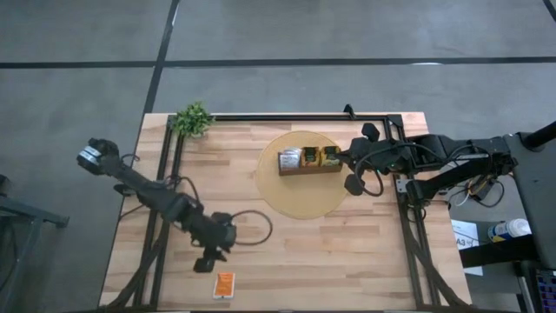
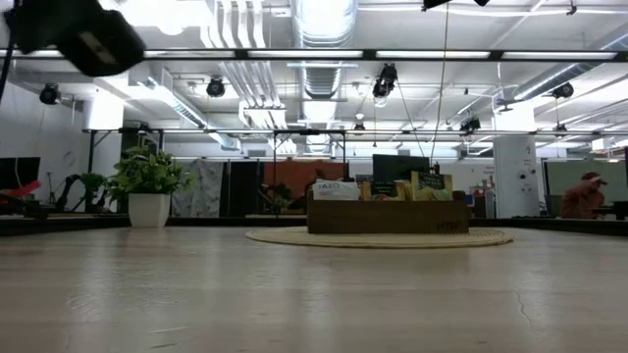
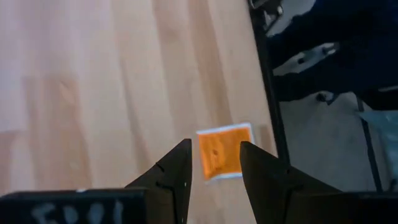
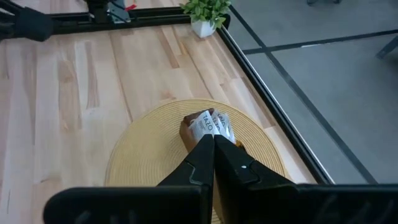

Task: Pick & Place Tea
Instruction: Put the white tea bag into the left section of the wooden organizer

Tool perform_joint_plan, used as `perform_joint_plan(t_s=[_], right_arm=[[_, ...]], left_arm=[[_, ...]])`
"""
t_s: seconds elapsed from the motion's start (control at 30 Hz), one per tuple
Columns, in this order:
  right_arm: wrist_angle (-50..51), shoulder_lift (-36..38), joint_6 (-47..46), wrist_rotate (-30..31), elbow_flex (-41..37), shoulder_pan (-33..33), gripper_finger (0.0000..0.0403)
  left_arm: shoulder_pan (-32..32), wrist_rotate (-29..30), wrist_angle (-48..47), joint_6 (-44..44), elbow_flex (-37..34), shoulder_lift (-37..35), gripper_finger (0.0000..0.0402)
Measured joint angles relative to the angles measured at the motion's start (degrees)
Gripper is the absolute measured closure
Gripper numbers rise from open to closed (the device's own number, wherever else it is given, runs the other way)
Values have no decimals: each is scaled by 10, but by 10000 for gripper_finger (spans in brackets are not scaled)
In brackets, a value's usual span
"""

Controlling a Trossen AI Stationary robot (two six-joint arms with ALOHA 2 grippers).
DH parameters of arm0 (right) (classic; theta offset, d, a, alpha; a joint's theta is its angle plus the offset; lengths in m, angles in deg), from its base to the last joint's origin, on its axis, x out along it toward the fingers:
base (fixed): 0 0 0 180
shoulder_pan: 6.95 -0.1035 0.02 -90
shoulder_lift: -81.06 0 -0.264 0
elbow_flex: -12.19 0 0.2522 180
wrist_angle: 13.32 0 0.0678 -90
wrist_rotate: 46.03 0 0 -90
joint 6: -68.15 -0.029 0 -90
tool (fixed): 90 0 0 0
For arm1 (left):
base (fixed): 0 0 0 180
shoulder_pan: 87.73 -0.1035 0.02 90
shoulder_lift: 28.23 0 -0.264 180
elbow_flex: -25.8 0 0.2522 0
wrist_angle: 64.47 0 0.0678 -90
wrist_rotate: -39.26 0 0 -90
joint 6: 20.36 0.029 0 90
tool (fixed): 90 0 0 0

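Observation:
One orange-and-white tea sachet (image 1: 224, 284) lies flat on the wooden table near its near edge; the left wrist view shows the sachet (image 3: 224, 154) as well. My left gripper (image 1: 207, 261) hovers open just short of it, and its two fingertips (image 3: 214, 146) frame the sachet from above without touching. A brown wooden box (image 1: 308, 162) stands on a round woven mat (image 1: 300, 196). Several sachets (image 1: 310, 157) stand on edge in the box. My right gripper (image 4: 213, 140) is shut and holds nothing, raised over the mat by the box's right end.
A small potted plant (image 1: 193, 119) stands at the table's far left corner. A black metal frame (image 1: 408, 226) runs along the table's edges. Bare wood lies between the mat and the orange sachet. The table's near edge is close behind the sachet.

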Motion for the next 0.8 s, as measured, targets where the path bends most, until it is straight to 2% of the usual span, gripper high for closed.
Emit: perform_joint_plan(t_s=[0.23,0.37,0.57,0.8], right_arm=[[0,0,-2,0,0,0,394],[0,0,-2,0,0,0,394],[0,0,-2,0,0,0,394],[0,0,0,0,0,0,394]], left_arm=[[67,2,56,-109,-5,22,273],[110,13,97,-140,3,53,273],[163,14,97,-147,32,116,273],[201,46,99,-248,45,182,273]])
